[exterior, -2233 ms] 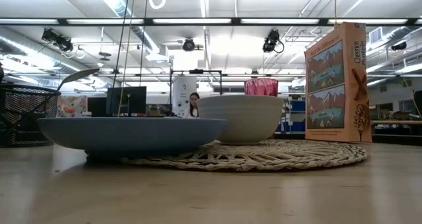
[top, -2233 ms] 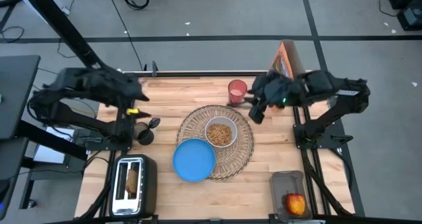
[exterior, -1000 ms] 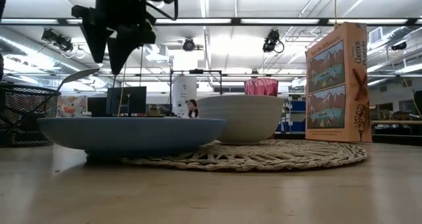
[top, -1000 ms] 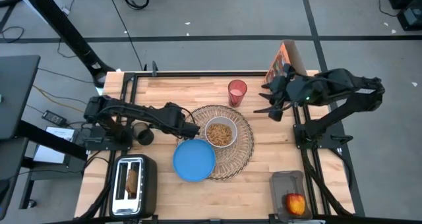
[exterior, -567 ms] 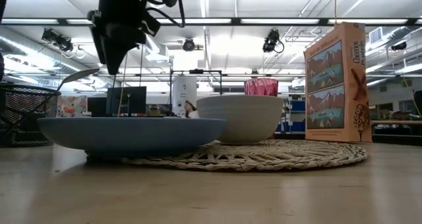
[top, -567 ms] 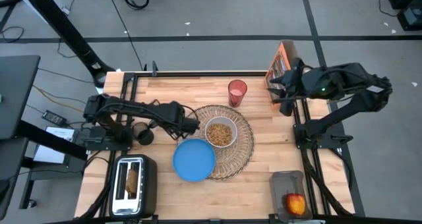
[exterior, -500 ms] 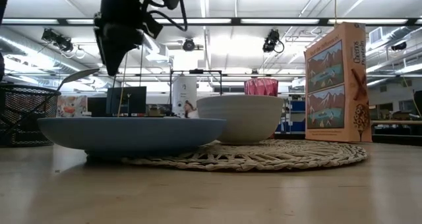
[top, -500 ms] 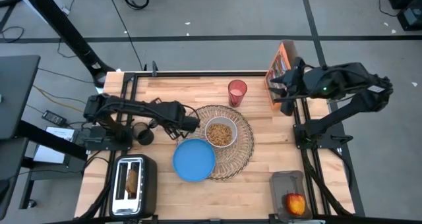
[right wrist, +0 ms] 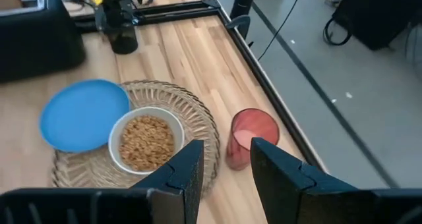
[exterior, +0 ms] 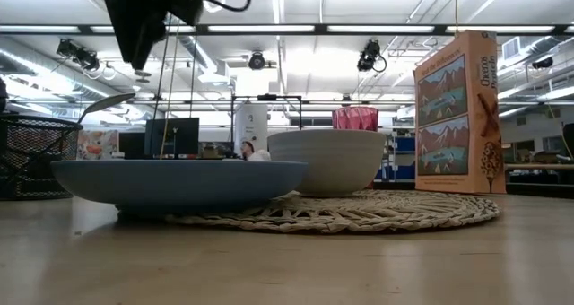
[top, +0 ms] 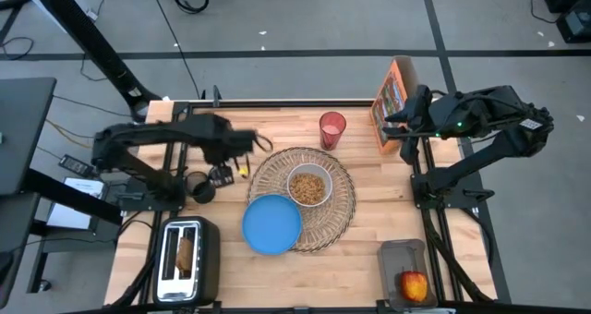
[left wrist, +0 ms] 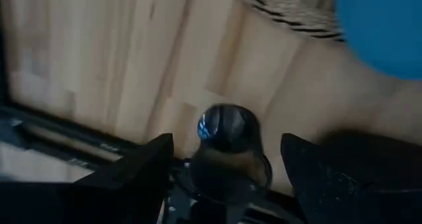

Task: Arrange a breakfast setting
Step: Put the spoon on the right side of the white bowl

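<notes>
Poised above spoon [left wrist: 221, 126] in dark holder [top: 201, 188] near left edge of surface [top: 369, 249] with left end effector [top: 223, 174] spread wide, empty, seemingly lining up a pick; laid mid-surface with bowl [top: 308, 186] and plate [top: 271, 224] on mat [top: 343, 203]; parked beside cereal box [top: 392, 92] at far right corner with right end effector [top: 392, 131] slightly parted, gripping nothing.

A robotics lab: strip-lit open ceiling [exterior: 296, 27], grey taped floor [top: 305, 18], arms bolted to a wooden table [top: 369, 231].
</notes>
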`<state>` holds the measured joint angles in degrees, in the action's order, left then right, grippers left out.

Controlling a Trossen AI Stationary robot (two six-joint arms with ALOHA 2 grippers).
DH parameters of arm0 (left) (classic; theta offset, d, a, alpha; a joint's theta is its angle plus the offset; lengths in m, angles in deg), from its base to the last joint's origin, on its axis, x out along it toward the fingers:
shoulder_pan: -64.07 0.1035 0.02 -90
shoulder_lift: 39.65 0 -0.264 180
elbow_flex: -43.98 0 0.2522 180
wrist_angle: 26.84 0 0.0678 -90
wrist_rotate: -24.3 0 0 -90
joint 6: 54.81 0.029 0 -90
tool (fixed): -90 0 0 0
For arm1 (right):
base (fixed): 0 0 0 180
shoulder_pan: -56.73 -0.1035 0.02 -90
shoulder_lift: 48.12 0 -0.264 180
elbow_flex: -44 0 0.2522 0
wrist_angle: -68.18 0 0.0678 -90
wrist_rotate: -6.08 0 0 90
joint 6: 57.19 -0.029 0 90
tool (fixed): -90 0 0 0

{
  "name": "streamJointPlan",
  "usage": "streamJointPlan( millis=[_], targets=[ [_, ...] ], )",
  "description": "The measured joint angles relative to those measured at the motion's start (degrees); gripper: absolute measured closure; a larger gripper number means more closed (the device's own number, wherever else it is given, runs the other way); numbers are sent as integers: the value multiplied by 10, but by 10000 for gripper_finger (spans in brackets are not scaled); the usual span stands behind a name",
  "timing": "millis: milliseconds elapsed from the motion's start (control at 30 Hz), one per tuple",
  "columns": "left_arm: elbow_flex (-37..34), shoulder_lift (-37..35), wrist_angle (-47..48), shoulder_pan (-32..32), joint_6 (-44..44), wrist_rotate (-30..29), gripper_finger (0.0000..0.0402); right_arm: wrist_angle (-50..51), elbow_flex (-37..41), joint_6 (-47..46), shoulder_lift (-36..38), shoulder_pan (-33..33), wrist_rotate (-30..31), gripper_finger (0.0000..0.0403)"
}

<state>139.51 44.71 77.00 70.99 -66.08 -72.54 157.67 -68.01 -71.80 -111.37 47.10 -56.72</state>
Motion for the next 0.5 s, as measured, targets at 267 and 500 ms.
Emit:
streamJointPlan(
  millis=[267, 500],
  targets=[
    [0, -73, 0, 202, 197, 215, 116, -14, 0, -91, -2, 0, -32, 270],
    [0, -22, -5, 356, 368, 347, 116, -59, 0, -160, -17, 0, -61, 270]
  ],
)
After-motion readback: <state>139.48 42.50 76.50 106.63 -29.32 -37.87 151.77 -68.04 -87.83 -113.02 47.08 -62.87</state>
